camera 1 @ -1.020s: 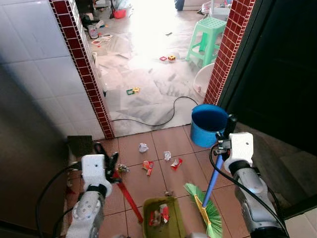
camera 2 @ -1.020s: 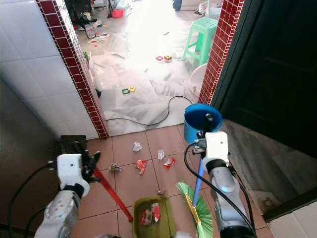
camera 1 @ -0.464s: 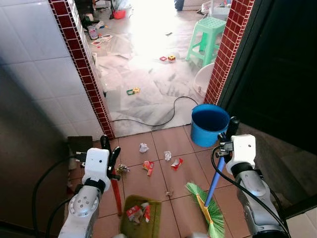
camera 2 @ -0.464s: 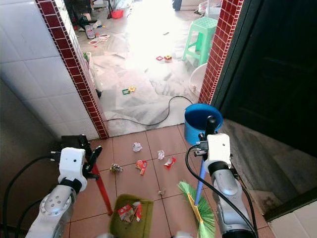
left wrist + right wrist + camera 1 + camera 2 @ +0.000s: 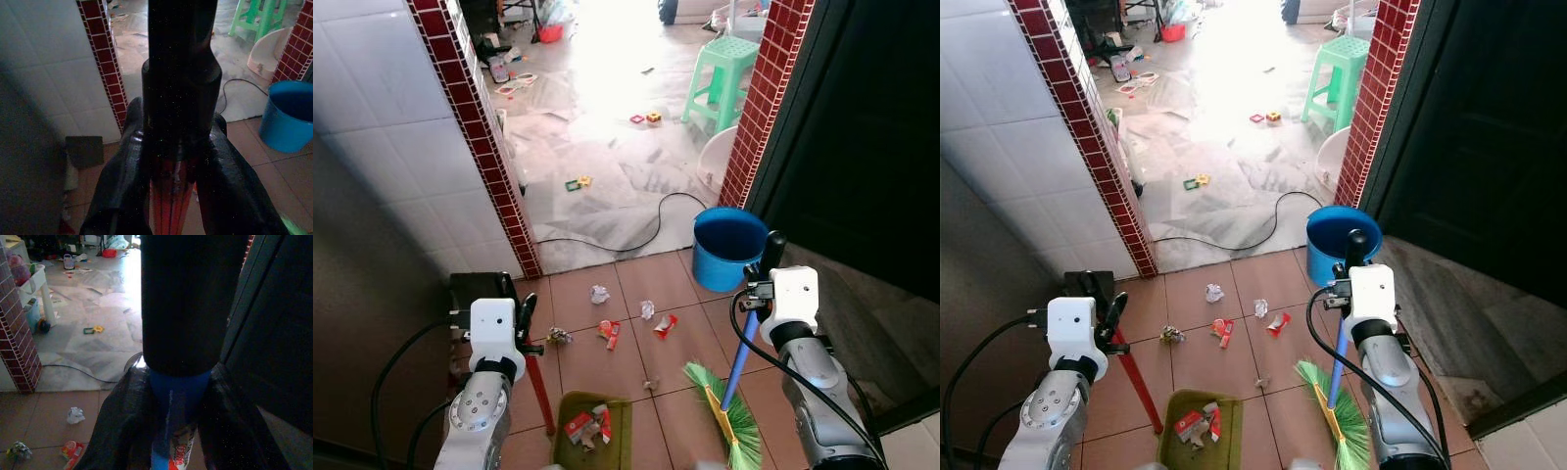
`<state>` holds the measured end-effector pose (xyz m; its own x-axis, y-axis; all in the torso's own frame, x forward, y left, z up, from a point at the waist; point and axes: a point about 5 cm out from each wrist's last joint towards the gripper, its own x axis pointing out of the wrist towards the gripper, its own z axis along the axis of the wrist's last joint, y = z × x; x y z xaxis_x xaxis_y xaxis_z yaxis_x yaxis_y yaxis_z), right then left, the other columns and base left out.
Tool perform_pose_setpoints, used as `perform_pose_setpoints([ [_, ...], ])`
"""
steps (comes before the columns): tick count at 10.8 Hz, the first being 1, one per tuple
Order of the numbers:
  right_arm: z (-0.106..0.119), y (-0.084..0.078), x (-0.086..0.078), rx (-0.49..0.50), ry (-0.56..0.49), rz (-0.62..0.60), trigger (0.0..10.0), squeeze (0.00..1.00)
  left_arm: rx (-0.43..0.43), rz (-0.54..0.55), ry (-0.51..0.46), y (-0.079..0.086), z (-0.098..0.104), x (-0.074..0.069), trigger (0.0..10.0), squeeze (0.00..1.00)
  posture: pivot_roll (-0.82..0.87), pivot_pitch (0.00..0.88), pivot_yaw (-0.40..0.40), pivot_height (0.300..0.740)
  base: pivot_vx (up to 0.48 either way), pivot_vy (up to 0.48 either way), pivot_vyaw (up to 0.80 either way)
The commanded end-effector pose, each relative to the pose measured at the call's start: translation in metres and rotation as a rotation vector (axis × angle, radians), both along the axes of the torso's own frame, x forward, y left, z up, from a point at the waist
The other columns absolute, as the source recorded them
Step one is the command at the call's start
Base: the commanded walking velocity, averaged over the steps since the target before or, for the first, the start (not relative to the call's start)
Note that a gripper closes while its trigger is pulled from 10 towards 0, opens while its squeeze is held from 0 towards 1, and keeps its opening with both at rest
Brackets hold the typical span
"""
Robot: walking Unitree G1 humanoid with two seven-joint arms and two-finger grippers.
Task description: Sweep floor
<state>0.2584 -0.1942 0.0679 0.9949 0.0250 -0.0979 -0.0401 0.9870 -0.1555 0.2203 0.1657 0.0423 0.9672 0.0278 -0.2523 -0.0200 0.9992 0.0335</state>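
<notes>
On the near floor (image 5: 582, 367), our right tool (image 5: 756, 284) clamps the light, stiff broom (image 5: 734, 372) high up its handle, our left tool (image 5: 525, 315) the dustpan (image 5: 592, 431) handle.

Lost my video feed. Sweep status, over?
Left gripper clamps red dustpan handle; right gripper clamps blue broom. Dustpan part-filled. Litter scraps ahead, unswept.

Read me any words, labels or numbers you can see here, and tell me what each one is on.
Blue broom handle: a red and white label at its lower end, cut off and too blurred to read.
Red wrappers in the olive-green dustpan: print too small to read.
No other legible text.
</notes>
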Motion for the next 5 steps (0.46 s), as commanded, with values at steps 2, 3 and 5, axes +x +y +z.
perform_pose_setpoints([
  [2, -0.0015, -0.0015, 0.0008, -0.007, 0.019, 0.004, 10.0, 0.0, 0.042, -0.011, 0.086, 0.0041, -0.0138, -0.0078, 10.0, 0.0, -0.16, 0.0, 0.055, 0.74, 0.0, 0.0, 0.0],
  [3, -0.0018, -0.0029, 0.0002, -0.01, 0.02, 0.003, 10.0, 0.0, 0.05, -0.031, 0.087, 0.0054, -0.0133, -0.0081, 10.0, 0.0, -0.16, 0.0, 0.055, 0.74, 0.0, 0.0, 0.0],
  [5, -0.0029, -0.0065, -0.0045, -0.023, 0.029, 0.011, 10.0, 0.0, 0.076, -0.059, 0.074, 0.002, -0.0075, -0.0088, 10.0, 0.0, -0.16, 0.0, 0.057, 0.74, 0.0, 0.0, 0.0],
])
